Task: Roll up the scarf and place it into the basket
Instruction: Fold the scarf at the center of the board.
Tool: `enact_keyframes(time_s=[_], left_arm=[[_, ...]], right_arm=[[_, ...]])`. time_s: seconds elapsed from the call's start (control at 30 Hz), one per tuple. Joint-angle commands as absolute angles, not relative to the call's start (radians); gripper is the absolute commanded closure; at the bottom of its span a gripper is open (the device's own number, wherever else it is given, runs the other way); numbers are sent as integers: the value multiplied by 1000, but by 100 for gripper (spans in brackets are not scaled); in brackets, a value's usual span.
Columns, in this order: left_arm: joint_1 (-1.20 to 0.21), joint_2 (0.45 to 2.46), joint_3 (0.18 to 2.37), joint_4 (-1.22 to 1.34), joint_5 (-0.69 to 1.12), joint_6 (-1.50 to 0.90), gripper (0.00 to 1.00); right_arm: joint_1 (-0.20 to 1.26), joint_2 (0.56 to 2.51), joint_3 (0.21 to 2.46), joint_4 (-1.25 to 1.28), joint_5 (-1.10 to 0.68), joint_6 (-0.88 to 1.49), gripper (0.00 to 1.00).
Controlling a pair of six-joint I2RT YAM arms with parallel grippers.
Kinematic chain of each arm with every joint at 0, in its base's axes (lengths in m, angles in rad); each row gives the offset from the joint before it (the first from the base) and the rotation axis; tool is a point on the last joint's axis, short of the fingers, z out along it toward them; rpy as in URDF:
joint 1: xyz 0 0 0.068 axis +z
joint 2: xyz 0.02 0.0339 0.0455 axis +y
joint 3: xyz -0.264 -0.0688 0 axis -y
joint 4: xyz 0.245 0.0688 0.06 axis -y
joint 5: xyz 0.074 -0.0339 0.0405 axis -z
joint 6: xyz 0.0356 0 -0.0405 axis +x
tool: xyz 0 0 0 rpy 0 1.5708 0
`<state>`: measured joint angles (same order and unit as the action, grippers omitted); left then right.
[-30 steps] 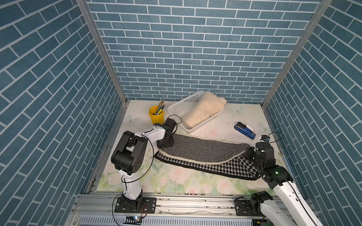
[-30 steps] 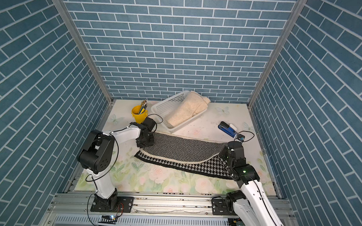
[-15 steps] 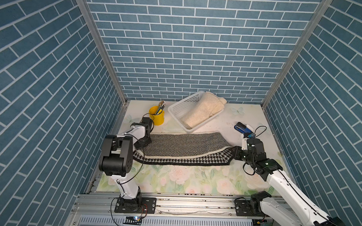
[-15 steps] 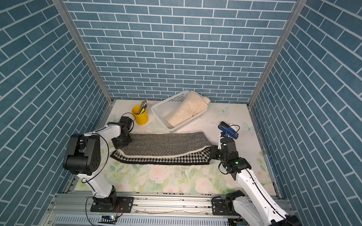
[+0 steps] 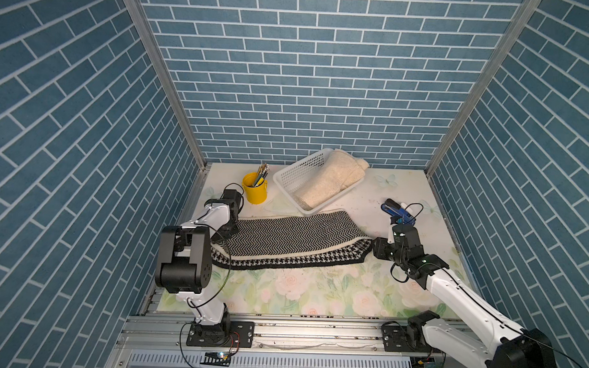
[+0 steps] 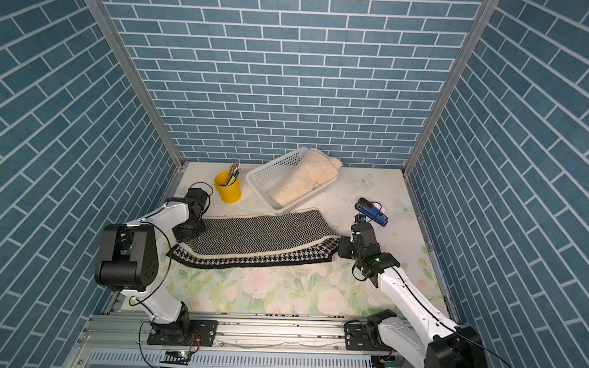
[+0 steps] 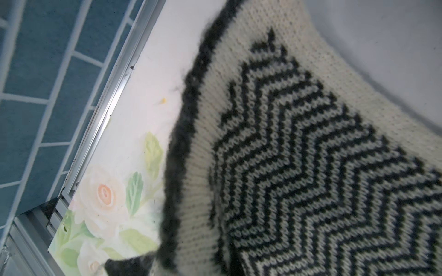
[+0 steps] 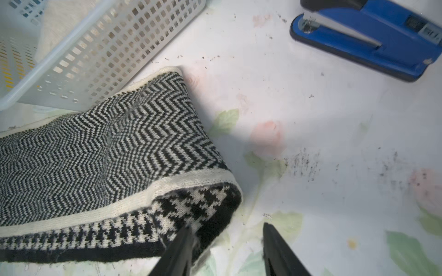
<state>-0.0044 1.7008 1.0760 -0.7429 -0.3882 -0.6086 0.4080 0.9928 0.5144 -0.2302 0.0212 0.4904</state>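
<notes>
The scarf (image 5: pixel 284 238) is lying flat mid-frame just below the basket (image 5: pixel 291 178), looking soft, light and floppy, the left gripper (image 5: pixel 230 227) clamping its frame-left end, the right gripper (image 8: pixel 226 225) hanging fingers-apart at the houndstooth corner, the likeliest hold.

Both top views looked down from high in front, facing the back wall (image 5: pixel 306 91), sharing the whole tabletop (image 5: pixel 316 293) around the scarf (image 5: pixel 284 240). My left wrist camera hung close over one scarf end; my right looked past my fingers (image 8: pixel 178 253) at the other.
</notes>
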Motion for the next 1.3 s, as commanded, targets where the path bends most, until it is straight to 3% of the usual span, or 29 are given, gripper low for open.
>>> enact_keyframes(time_s=[0.0, 0.37, 0.53, 0.6, 0.67, 0.73, 1.03, 1.27], left_arm=[[-5, 1689, 1059, -745, -378, -588, 100], [-6, 1672, 1046, -730, -354, -578, 100], [-6, 1672, 1046, -729, -353, -574, 100], [-6, 1671, 1046, -729, -353, -574, 100], [-5, 1672, 1046, -728, -352, -574, 100], [-6, 1673, 1045, -729, -351, -572, 100], [-5, 1664, 1046, -724, -346, -569, 100], [-5, 1658, 1046, -720, -339, -570, 100]], right_arm=[[395, 963, 432, -91, -39, 551, 45], [297, 1151, 369, 179, -167, 557, 43], [270, 1323, 376, 298, -275, 581, 47], [270, 1366, 361, 351, -292, 609, 54], [269, 1386, 361, 356, -276, 612, 76], [268, 1353, 363, 320, -223, 614, 100], [264, 918, 507, -228, 498, 491, 100], [274, 974, 588, -417, 602, 538, 100]])
